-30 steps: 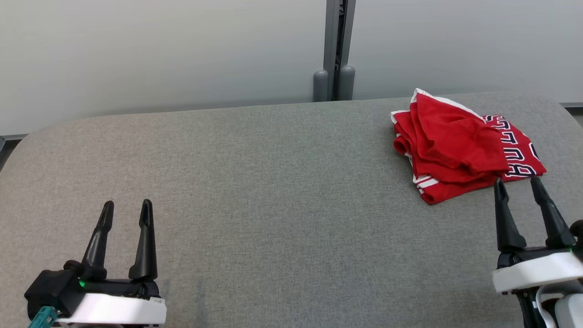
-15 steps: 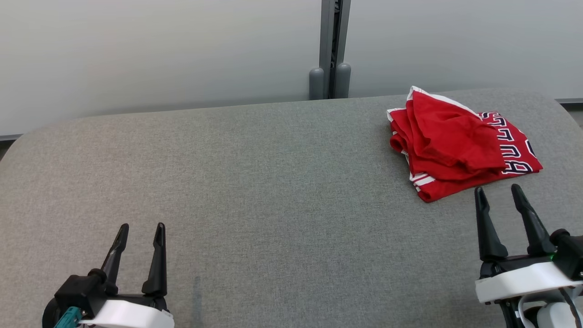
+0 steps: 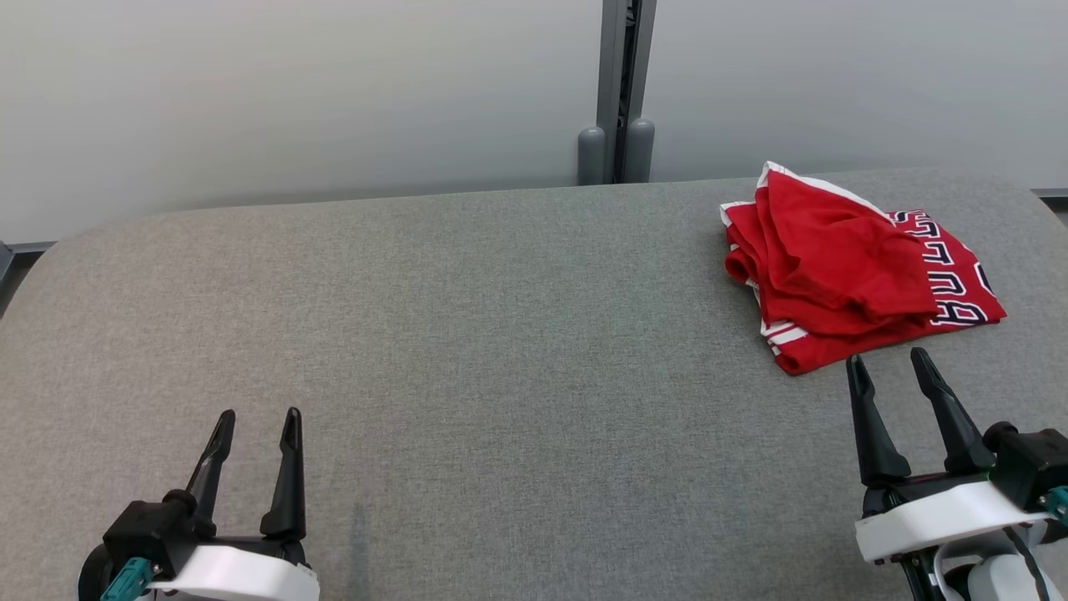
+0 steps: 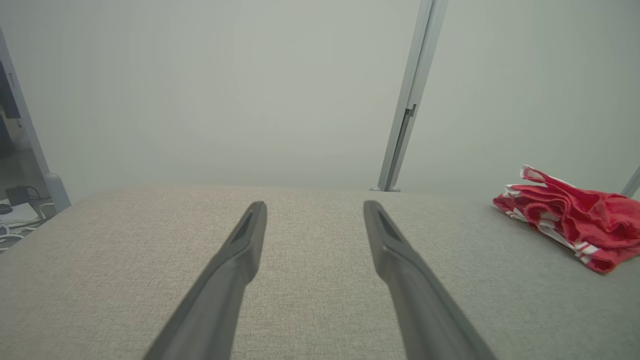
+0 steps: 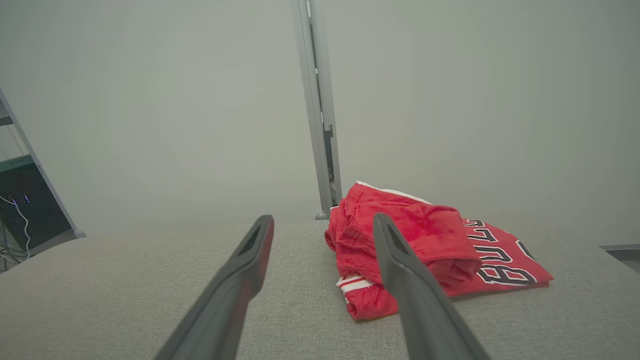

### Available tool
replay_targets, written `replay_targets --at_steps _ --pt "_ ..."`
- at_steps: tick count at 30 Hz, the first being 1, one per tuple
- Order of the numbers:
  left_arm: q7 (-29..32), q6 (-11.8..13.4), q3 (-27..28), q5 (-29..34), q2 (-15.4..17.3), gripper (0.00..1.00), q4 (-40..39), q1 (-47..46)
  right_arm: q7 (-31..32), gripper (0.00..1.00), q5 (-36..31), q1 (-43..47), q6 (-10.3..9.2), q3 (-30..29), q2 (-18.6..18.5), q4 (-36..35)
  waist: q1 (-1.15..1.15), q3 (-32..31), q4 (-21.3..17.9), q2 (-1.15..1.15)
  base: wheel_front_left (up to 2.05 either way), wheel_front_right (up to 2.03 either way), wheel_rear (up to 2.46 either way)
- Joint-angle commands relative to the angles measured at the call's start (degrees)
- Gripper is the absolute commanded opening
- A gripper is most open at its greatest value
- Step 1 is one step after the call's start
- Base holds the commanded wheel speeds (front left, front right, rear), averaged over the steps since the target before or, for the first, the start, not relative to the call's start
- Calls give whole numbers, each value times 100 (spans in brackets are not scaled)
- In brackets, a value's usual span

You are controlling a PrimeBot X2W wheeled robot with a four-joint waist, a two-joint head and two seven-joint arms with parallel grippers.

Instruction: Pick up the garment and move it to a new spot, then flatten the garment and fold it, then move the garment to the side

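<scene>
Diagonally, garment (image 3: pixel 834 271) runs far-left to near-right.

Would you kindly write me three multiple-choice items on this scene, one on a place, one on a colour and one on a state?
1. Where on the grey surface does the garment lie?
A) far side, robot's right
B) far side, robot's left
C) near edge, middle

2. What is the garment's main colour?
A) blue
B) red
C) green

3. How does the right gripper stand?
A) shut on the garment
B) shut and empty
C) open and empty

Answers: 1 A, it sits at the head view's upper right. 2 B, the cloth is red with white stripes. 3 C, its jaws stand apart, just short of the cloth.
</scene>
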Motion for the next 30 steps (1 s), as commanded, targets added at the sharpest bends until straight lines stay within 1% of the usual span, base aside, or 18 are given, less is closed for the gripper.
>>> replay_targets --at_steps 1,16,23,24,28,30 --pt "-4 -34 24 24 7 100 10 -81 -32 100 -9 -48 3 -13 -53 33 0 1 11 0 0 0 0" --pt "-4 -43 88 91 -23 100 94 -156 -31 100 12 -64 3 34 -30 124 0 6 60 0 0 0 0" --pt "-4 -44 19 -56 11 100 103 -145 -29 100 37 -71 3 3 -33 174 0 5 58 0 0 0 0" --pt "0 -35 12 -49 -34 0 99 -91 -4 0 16 -44 0 26 -4 170 0 5 58 0 0 0 0" --pt "26 -34 20 -109 -125 0 333 43 52 0 79 118 0 50 79 387 0 4 60 0 0 0 0" --pt "99 -34 65 -319 -123 0 361 -12 122 0 287 68 0 18 89 424 0 2 64 0 0 0 0"
